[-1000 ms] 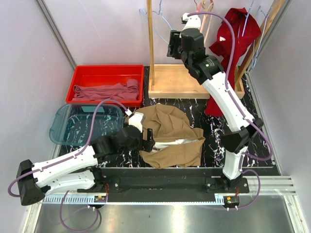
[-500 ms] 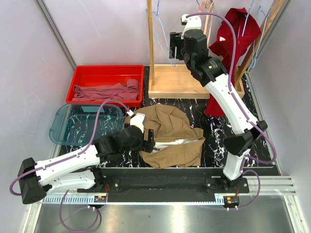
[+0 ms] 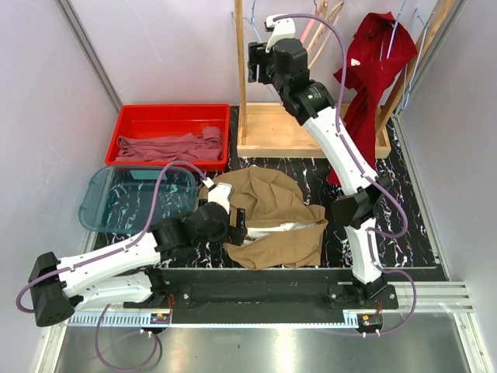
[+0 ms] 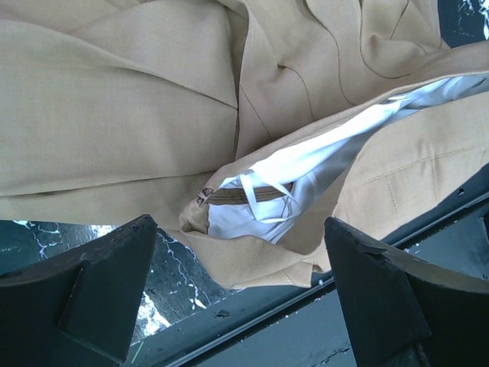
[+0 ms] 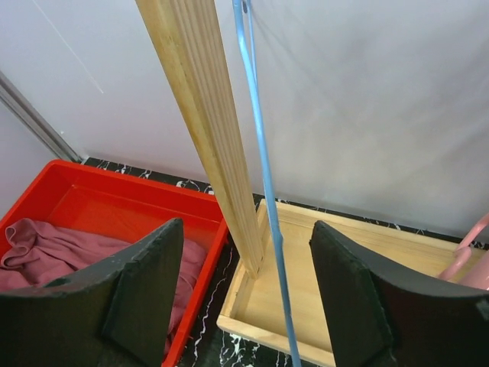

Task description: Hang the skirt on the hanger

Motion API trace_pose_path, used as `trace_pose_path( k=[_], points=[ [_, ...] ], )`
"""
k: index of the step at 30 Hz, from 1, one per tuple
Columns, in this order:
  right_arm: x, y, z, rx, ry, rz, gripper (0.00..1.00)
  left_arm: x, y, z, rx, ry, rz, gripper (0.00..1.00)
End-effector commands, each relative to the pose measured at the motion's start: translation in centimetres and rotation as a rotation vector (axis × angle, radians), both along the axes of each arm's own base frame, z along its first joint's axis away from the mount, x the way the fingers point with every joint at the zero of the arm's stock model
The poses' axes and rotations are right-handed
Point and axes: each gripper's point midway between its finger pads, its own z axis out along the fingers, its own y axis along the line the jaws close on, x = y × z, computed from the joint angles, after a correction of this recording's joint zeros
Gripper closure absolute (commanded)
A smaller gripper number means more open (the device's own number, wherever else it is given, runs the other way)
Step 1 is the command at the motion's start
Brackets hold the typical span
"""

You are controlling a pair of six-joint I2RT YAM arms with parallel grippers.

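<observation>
— Left gripper (image 4: 238,225) first: are its jaws shut on anything?

— No, they're spread wide and hold nothing. The skirt (image 4: 114,99) lies crumpled just under them. Its waist gapes right between the two fingers, with the white lining (image 4: 306,164) showing.

— And seen from above?

— The skirt (image 3: 272,210) is on the dark table (image 3: 342,183), spreading toward 3 o'clock from the left gripper (image 3: 237,221).

— The right gripper (image 3: 255,66)?

— It's up at the table's 12 o'clock end. Its jaws are parted too, clamping nothing. From its wrist, the hanger (image 5: 265,168) is a thin blue wire running 12 to 6 between the fingers of the right gripper (image 5: 244,229). I can't tell whether it touches them. The wooden post (image 5: 206,115) is just at its 9 o'clock.
</observation>
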Motion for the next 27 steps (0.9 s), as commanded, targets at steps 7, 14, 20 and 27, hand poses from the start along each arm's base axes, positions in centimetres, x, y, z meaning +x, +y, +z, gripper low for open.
trace_pose_path(
  k=[7, 14, 20, 27],
  points=[
    [1.8, -0.8, 0.5, -0.007, -0.048, -0.056, 0.35, 0.6, 0.1, 0.2, -0.018, -0.020, 0.033, 0.06],
    [1.5, -1.2, 1.7, 0.024, -0.061, -0.072, 0.90, 0.7, 0.1, -0.1, -0.009, -0.014, 0.035, 0.06],
    [0.3, -3.3, 5.7, 0.077, -0.138, -0.141, 1.00, 0.7, 0.1, 0.0, -0.013, -0.017, 0.036, 0.06],
    [-3.2, -4.1, 10.1, 0.115, -0.198, -0.069, 1.00, 0.8, 0.1, 0.1, -0.013, -0.022, 0.041, 0.05]
  ],
)
